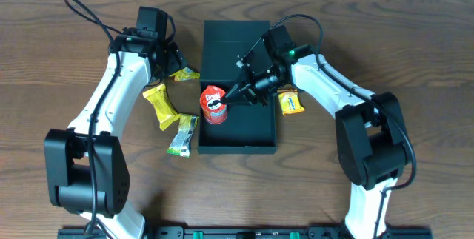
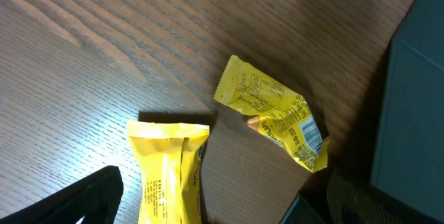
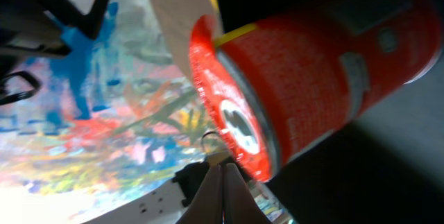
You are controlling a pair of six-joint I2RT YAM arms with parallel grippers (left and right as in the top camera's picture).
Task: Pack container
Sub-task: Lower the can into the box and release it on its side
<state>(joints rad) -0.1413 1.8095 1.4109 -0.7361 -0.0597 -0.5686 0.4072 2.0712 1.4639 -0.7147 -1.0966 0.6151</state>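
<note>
Teal container (image 1: 248, 132), red chip can (image 1: 214, 104) inside; yellow packets (image 1: 161, 106) beside it

Container (image 1: 229, 46) is reading dark teal-green, matte, unmarked. Chip can (image 1: 214, 104) is showing red with white-and-black top print. Tabletop (image 1: 59, 69) is showing brown wood grain. Left packet (image 1: 161, 106) and small packet (image 1: 184, 75) are showing yellow, right packet (image 1: 291, 102) orange-yellow, lower packet (image 1: 183, 134) green-and-pale.

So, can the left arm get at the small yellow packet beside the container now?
Probably yes. The left gripper hangs open right by the small yellow packet, which lies on the table beside the container with nothing on top of it.
</note>
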